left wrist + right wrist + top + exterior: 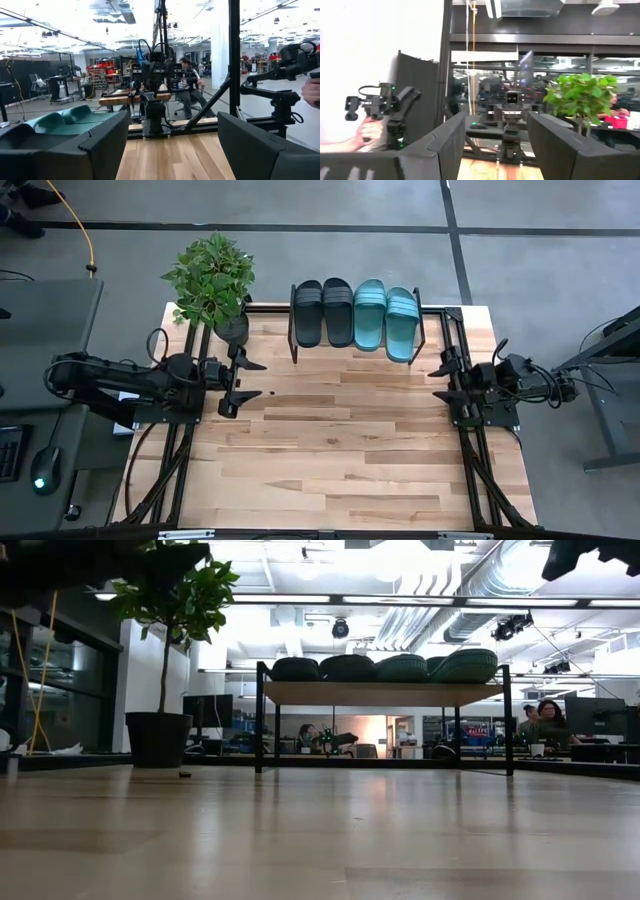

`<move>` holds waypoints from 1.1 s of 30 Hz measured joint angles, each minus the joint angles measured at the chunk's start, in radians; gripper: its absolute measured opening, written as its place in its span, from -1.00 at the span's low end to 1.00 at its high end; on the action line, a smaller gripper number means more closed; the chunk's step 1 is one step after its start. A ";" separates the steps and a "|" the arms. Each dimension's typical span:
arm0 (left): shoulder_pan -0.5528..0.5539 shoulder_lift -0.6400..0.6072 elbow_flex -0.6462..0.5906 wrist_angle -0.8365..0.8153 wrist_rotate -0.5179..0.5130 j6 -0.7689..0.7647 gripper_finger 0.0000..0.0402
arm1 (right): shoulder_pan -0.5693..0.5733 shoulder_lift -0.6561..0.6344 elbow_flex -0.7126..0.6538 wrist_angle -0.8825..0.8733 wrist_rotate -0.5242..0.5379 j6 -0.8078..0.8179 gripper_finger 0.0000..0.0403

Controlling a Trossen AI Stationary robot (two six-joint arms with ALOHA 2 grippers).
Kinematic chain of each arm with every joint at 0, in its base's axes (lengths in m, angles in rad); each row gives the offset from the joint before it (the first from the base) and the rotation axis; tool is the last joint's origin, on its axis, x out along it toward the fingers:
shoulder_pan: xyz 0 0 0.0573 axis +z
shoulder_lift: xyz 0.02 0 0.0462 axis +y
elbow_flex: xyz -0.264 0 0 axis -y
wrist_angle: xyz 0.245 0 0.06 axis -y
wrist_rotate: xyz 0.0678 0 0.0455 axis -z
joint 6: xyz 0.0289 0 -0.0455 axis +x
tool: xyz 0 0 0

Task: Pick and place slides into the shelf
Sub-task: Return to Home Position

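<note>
Seeing 4 slides (pixel 369 312) on the shelf (pixel 380 693) | my left gripper (pixel 255 378) — fingers spread, nothing held | my right gripper (pixel 436 383) — likewise spread, empty

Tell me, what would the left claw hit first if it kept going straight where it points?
Probably the right gripper opposite. The left gripper points straight toward it across bare tabletop, with nothing visible between them. The shelf sits off to the side of that line.
</note>
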 joint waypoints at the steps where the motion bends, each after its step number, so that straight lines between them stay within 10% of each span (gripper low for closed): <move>1: 0.000 0.000 -0.005 0.005 0.000 0.000 0.43 | 0.000 0.000 0.000 -0.002 -0.008 -0.001 0.00; 33: 0.000 -0.001 -0.162 0.223 -0.055 -0.027 0.43 | 0.000 0.000 0.001 -0.100 -0.017 -0.003 0.00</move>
